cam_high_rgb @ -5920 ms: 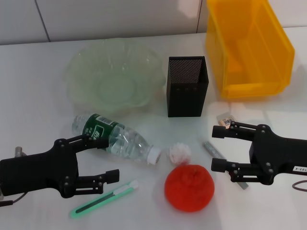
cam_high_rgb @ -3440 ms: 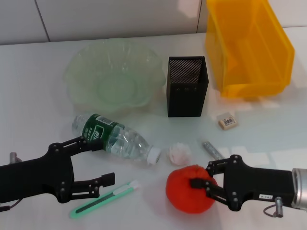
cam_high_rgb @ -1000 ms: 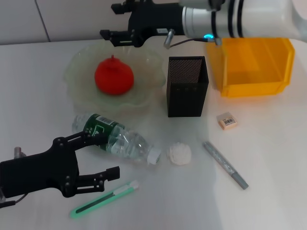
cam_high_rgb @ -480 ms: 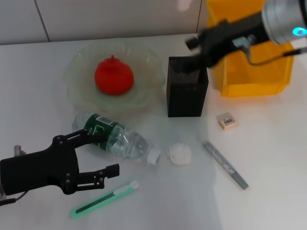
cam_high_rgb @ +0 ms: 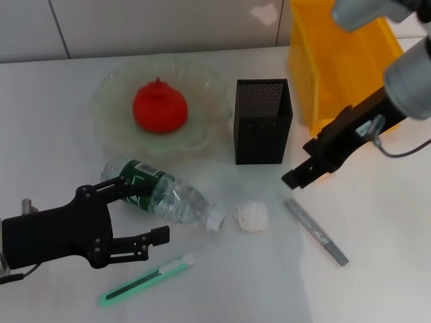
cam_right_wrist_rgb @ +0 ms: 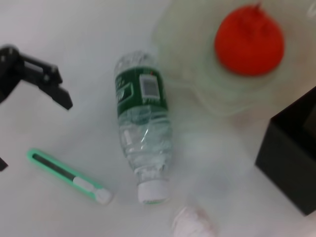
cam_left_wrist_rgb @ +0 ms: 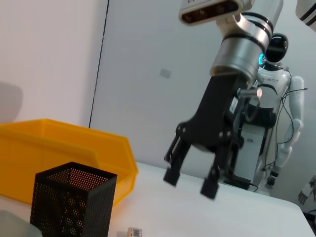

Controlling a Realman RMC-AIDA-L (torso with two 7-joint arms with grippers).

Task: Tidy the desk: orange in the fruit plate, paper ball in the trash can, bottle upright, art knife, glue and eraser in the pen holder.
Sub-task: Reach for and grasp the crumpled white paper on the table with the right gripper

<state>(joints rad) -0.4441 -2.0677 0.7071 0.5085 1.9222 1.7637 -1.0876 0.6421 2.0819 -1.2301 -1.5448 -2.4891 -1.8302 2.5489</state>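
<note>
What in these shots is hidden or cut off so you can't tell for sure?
- Eraser: head view, mostly hidden; the right gripper and its arm cover that patch beside the pen holder.
- Inside of the pen holder: its mesh walls hide any contents in both views.
- Paper ball: right wrist view, cut off by the edge.

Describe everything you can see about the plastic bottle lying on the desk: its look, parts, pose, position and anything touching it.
The bottle is clear, crinkled plastic with a dark green label bearing a white patch and a white cap. It looks empty or nearly so. It lies on its side on the white desk, below the fruit plate, cap toward the paper ball. The open left gripper sits close to its base; contact is unclear.
</note>
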